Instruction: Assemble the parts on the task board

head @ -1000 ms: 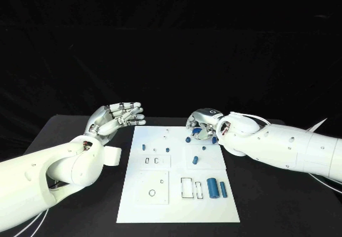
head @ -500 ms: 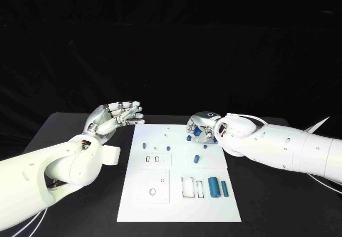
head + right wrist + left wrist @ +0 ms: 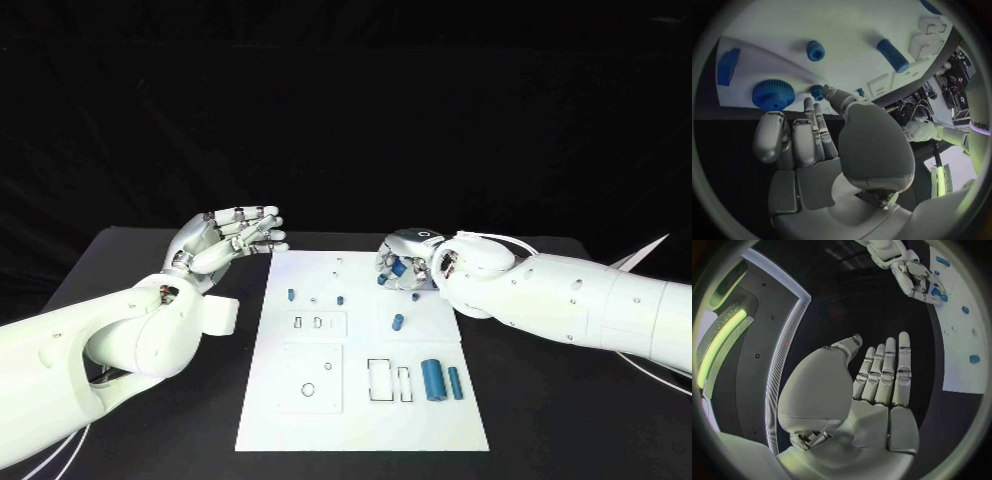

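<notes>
Hovering over task board far edge, right hand fingers curled, blue gear beside fingertips, unheld; left hand empty, fingers extended.

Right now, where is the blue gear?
Head view: the blue gear sits at the task board's far right corner, under the right hand; the right wrist view shows it just beyond the fingertips.

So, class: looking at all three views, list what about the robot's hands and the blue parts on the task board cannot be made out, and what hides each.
- Head view: whether the right hand touches the parts under it; its own fingers cover them.
- Right wrist view: whether a fingertip touches the small blue peg; the contact is too small to tell.
- Head view: shapes of the small blue parts on the task board; too small.
- Left hand: open, empty.
</notes>
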Controlling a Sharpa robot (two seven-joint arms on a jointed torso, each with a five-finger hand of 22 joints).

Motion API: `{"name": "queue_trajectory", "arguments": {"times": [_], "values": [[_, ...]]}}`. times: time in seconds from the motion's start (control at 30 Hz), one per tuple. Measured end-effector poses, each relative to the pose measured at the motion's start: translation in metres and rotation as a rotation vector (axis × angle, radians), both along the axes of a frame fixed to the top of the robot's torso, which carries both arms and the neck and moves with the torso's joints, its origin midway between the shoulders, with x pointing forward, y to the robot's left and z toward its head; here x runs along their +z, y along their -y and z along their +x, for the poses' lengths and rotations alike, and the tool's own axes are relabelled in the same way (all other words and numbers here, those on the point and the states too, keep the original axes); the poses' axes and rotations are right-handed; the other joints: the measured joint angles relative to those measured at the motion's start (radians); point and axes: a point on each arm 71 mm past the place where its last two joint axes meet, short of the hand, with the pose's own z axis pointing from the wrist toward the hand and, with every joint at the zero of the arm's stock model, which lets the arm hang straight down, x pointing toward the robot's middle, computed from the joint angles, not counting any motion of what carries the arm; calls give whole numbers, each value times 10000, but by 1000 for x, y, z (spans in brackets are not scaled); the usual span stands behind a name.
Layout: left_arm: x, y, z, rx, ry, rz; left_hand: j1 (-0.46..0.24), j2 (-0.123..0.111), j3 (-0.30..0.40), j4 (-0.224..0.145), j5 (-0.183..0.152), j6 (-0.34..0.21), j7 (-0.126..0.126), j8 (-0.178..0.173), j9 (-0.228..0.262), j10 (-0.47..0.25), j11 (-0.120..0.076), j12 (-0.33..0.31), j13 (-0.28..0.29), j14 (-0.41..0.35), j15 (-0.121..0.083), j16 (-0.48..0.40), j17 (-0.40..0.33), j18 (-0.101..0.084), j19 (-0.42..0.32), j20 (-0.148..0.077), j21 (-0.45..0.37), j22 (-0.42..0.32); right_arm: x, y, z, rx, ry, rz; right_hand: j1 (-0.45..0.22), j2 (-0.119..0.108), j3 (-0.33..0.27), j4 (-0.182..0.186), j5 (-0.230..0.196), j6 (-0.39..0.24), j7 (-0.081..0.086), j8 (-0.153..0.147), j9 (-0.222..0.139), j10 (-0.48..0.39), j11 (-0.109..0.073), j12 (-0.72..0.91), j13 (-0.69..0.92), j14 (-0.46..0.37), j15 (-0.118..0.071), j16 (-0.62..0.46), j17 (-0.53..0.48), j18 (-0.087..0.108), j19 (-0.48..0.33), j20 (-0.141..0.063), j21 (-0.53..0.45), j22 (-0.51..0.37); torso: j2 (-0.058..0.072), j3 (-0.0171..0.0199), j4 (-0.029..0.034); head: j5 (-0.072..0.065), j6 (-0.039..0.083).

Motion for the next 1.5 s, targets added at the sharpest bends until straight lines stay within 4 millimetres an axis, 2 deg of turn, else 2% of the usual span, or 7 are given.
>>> {"name": "queue_trajectory", "arguments": {"times": [0.4,0.83,0.87,0.9,1.13,1.2,1.5], "values": [[0,-1,0,19,-19,18,0,0,0,0,0,0,0,0,1,0,0,-85,0,-3,0,0,8,0,0,0,1,9,-1,-1,2,-58,-122,170,-1,3,196,195,0,42,38,1,109,6,0,0,26,0,1,203,115,-2,37,34,202,302,55,-8,1,0,-6],[0,-2,1,12,-40,26,0,0,0,0,0,0,0,0,2,0,0,-113,0,-3,0,0,40,0,0,0,115,22,-3,-3,3,-93,-313,67,-131,135,349,345,0,289,-72,23,329,241,-23,-38,59,0,-1,284,150,-3,88,-17,320,508,92,-12,7,-12,-35],[0,-2,1,10,-42,27,0,0,0,0,0,0,0,0,3,0,0,-113,0,-3,0,0,42,0,0,0,115,22,-3,-3,4,-105,-314,61,28,294,350,344,0,309,-89,25,371,296,-70,-39,48,-1,-3,325,150,-4,87,-19,431,531,94,-12,8,-12,-36],[0,-2,1,9,-44,27,0,0,0,0,0,0,0,0,3,0,0,-113,0,-3,0,0,42,0,0,0,115,22,-3,-3,4,-116,-311,52,51,317,350,343,0,333,-107,26,400,336,-107,-39,55,-1,-4,350,149,-4,92,-20,430,580,97,-12,8,-12,-37],[0,-2,1,8,-53,32,0,0,0,0,0,0,0,0,3,0,0,-113,0,-3,0,0,52,0,0,0,115,27,-2,-4,5,-192,-177,74,52,318,511,230,-2,561,-163,182,537,574,-149,-38,172,9,-19,359,151,-6,155,-90,527,679,118,-6,12,-12,-59],[0,-2,1,7,-54,32,0,0,0,0,0,0,0,0,3,0,0,-113,0,-3,0,0,53,0,0,0,115,27,-3,-4,4,-222,-94,110,52,319,513,229,-2,575,-177,183,542,581,-149,-38,171,69,-177,396,151,-6,160,-92,544,709,120,-6,11,-12,-63],[0,-3,2,14,-69,41,0,0,0,-1,0,0,0,0,6,0,0,-113,0,-4,0,0,91,-1,-1,0,116,44,2,-7,1,-357,628,734,53,320,568,174,-3,673,-207,299,683,692,-177,-94,164,67,-181,397,149,-7,212,-143,545,792,126,-12,8,-14,-22]]}}
